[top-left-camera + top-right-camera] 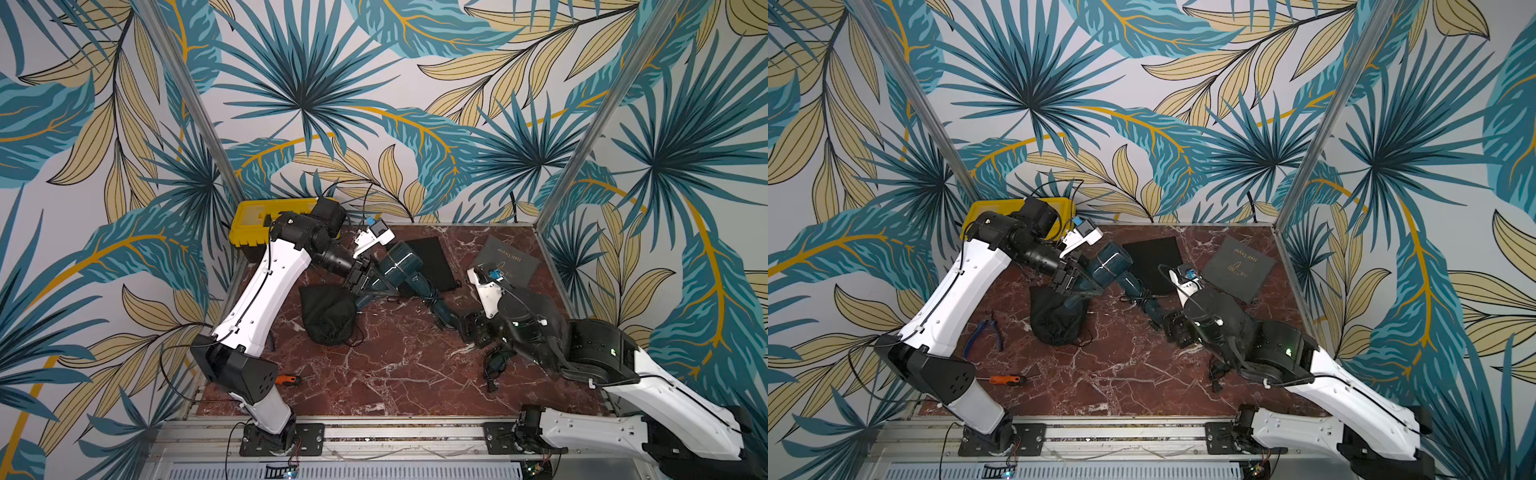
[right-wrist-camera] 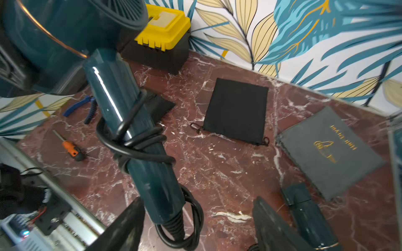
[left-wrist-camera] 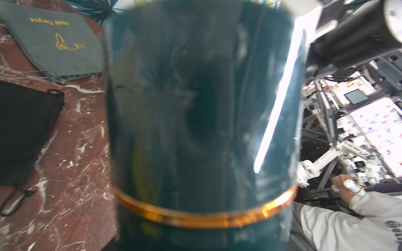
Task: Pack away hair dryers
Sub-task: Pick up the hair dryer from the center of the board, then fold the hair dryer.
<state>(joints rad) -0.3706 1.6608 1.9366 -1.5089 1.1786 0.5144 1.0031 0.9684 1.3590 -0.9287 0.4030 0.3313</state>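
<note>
Teal dryer (image 1: 401,259) gripped at barrel by L gripper (image 1: 371,285); R gripper (image 2: 198,198) wide open nr handle.

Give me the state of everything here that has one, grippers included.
held teal hair dryer: lifted, cord wound round its handle.
second teal hair dryer: lying bare, unpacked.
left gripper: shut on the held teal hair dryer.
right gripper: open, at that dryer's handle end.
bulging black pouch: bulging, contents hidden.
flat black pouch: flat, looks empty.
grey pouch: flat, looks empty.
yellow toolbox: lid closed.
</note>
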